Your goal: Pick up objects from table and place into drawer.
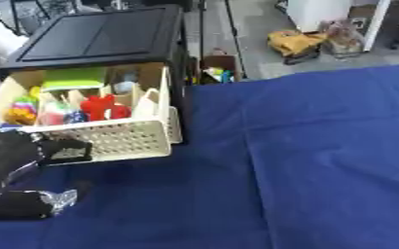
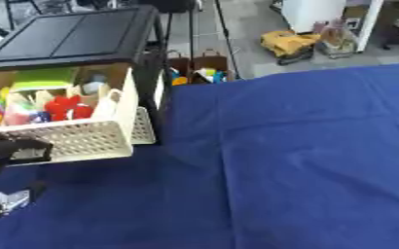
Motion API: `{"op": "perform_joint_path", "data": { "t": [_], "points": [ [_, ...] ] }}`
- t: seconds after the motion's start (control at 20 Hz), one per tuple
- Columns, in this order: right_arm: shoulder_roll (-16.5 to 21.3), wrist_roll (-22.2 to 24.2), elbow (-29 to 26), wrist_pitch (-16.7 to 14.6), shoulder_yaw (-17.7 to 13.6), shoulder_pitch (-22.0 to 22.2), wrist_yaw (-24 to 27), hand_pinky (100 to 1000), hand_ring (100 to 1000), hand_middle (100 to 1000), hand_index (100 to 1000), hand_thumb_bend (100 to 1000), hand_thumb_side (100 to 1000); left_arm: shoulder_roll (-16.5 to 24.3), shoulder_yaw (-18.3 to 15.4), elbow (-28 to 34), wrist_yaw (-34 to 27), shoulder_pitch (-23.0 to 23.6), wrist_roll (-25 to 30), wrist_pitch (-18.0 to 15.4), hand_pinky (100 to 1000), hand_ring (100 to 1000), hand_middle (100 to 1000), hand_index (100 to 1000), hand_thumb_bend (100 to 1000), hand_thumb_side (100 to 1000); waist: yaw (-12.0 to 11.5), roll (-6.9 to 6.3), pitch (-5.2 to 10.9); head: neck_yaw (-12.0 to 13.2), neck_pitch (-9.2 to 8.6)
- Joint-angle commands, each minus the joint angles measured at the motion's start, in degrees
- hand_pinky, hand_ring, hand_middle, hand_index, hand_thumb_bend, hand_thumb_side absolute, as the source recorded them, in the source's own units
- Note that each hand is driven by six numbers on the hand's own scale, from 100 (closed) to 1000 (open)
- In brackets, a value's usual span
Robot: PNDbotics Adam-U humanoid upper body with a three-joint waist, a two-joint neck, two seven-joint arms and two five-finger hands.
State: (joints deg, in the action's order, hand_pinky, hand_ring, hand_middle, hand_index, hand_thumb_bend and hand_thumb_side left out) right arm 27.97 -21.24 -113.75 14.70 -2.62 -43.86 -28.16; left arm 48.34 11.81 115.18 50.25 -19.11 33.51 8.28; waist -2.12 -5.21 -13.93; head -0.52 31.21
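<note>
A black drawer cabinet (image 1: 100,34) stands at the table's far left, with its cream lattice drawer (image 1: 122,140) pulled out. Inside the drawer lie a red toy (image 1: 105,108), a green flat thing (image 1: 73,78) and several pink, yellow and blue bits at the left. My left hand (image 1: 11,155) is black and sits at the drawer's front left corner, reaching onto its front wall. The blur hides how it is set there. Its black and silver lower finger shows below. A bit of my right hand shows at the right edge of the right eye view. No loose object lies on the cloth.
A blue cloth (image 1: 314,160) covers the table, with creases across the middle. Beyond the far edge, on the grey floor, are a yellow bag (image 1: 295,43) and brown paper bags (image 2: 194,65) with colourful contents, close behind the cabinet.
</note>
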Motion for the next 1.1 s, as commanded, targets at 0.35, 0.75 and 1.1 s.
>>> {"op": "perform_joint_path", "data": {
  "t": [0.35,0.75,1.1],
  "points": [
    [0.4,-0.4,-0.8,0.3,-0.8,-0.9,0.0,505,635,522,702,161,687,2.5,-1.4,-2.7,-3.0,-0.3,-1.1,0.7,234,431,761,949,401,1000,0.2,0.36,0.51,0.6,-0.02],
    [0.2,-0.9,-0.8,0.8,-1.0,-0.7,0.1,504,634,521,700,161,687,2.5,-0.9,-2.8,-7.8,-1.5,-2.5,0.0,207,414,728,954,388,1000,0.5,0.18,0.40,0.9,0.12],
    [0.0,-1.1,-0.8,0.9,-1.2,-0.6,0.0,505,634,522,700,160,686,2.5,-0.8,-3.7,-13.3,-2.7,-2.4,1.3,185,401,716,952,248,1000,0.7,-0.07,0.60,1.2,0.85]
  ]
}}
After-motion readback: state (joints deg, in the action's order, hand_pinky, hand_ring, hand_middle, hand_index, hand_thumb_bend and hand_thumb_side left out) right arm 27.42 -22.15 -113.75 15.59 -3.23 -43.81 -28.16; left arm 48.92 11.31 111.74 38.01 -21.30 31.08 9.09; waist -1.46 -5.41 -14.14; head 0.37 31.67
